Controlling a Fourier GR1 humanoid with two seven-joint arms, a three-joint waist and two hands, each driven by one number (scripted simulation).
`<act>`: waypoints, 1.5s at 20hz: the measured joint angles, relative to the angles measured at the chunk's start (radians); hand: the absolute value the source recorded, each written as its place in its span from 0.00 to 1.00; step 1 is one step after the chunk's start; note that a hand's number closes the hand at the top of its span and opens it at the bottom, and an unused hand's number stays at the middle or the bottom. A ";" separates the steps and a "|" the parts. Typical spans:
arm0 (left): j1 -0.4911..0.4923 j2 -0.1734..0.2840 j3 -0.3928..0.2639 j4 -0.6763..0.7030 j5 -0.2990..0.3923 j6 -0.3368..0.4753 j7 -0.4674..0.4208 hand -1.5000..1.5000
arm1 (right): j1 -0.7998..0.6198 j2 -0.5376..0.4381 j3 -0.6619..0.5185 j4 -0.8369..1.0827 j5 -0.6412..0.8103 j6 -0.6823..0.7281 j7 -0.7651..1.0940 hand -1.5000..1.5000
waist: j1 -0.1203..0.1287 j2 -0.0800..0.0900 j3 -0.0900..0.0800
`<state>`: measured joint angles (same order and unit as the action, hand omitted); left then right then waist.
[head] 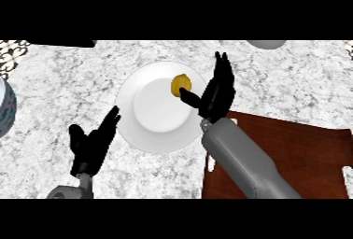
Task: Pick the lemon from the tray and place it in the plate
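A yellow lemon lies on the white plate, near the plate's upper right rim. My right hand stands over the plate's right edge with fingers straight and pointing up; its thumb reaches toward the lemon and ends just below it. The fingers are apart from the lemon. The brown wooden tray lies at the lower right, partly under my right forearm. My left hand rests open to the left of the plate, fingers up.
A patterned bowl's edge shows at the far left. A pale rounded object sits at the top right edge, a dark object at the top left. The counter is speckled grey marble.
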<state>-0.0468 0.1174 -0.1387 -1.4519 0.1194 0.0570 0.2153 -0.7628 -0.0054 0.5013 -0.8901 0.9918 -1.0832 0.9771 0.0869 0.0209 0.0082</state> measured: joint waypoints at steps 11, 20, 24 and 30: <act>0.042 0.007 0.030 -0.012 0.001 0.013 -0.003 0.50 | 0.152 0.001 0.163 -0.181 -0.189 -0.217 -0.075 0.00 | -0.057 -0.020 -0.001; 0.057 0.001 0.046 -0.018 -0.006 0.018 -0.002 0.50 | 0.441 -0.016 0.352 -0.467 -0.201 -0.224 -0.170 0.00 | -0.086 -0.027 -0.002; 0.061 0.000 0.052 -0.012 -0.009 0.007 -0.019 0.50 | 0.546 -0.017 0.381 -0.522 -0.152 -0.188 -0.189 0.00 | -0.089 -0.028 -0.002; 0.063 -0.002 0.061 -0.020 -0.017 0.009 -0.007 0.50 | 0.728 -0.005 0.433 -0.602 -0.019 -0.139 -0.184 0.00 | -0.091 -0.028 -0.002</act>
<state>0.0158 0.1154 -0.0775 -1.4721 0.1027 0.0658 0.2085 -0.0348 -0.0105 0.9343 -1.4921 0.9725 -1.2221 0.7935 -0.0044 -0.0073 0.0058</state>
